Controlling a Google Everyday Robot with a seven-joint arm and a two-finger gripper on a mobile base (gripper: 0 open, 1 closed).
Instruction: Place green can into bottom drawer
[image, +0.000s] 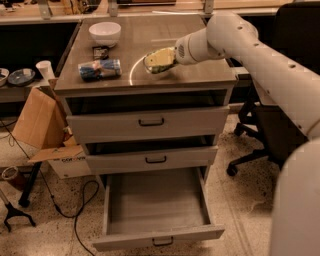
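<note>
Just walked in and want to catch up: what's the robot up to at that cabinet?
The robot's gripper is over the cabinet top, shut on the can, which sits tilted at its tip. The bottom drawer stands open, and the can is not in it yet. A blue can and a white bowl lie on the top too.
</note>
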